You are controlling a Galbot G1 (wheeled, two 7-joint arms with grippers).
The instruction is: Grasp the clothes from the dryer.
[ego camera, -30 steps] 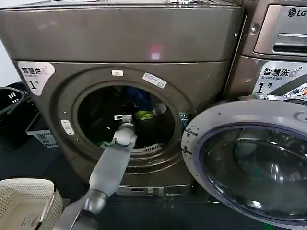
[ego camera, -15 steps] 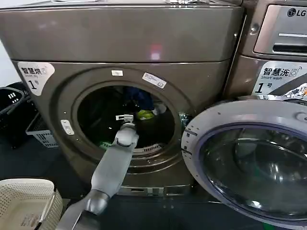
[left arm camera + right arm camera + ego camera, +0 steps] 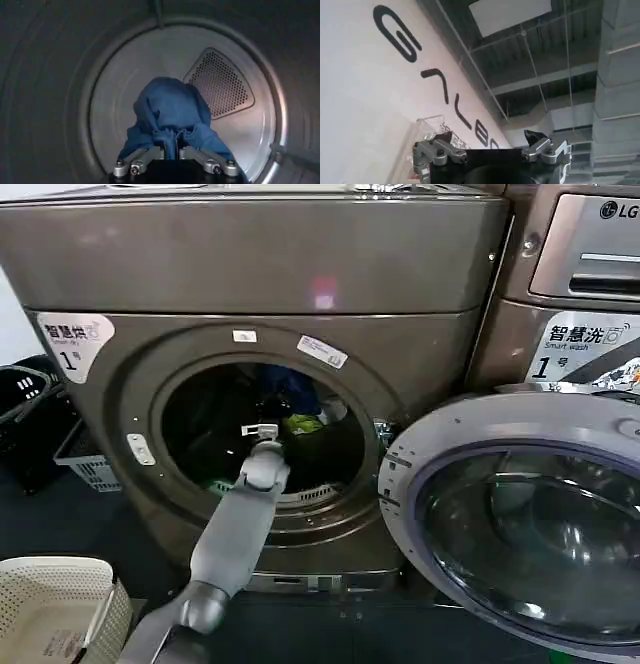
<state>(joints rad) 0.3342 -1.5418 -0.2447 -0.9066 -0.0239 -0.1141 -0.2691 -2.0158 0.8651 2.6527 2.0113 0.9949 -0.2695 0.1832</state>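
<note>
Mid-task, grasp made. The left gripper (image 3: 170, 145) is inside the dryer (image 3: 250, 274) drum, its fingers (image 3: 150, 153) pinched together on a fold of the dark blue garment (image 3: 170, 112), which hangs bunched before the drum's back wall. A lime-green piece (image 3: 300, 424) lies deeper in the drum. Lifting the clothes out through the porthole remains. The right gripper (image 3: 490, 150) is parked, pointing upward, spread and empty.

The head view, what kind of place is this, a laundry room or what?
Most likely a shared laundry room or laundromat: a front-loading dryer numbered 1 with its door open, an LG machine beside it, and laundry baskets on the floor.
</note>
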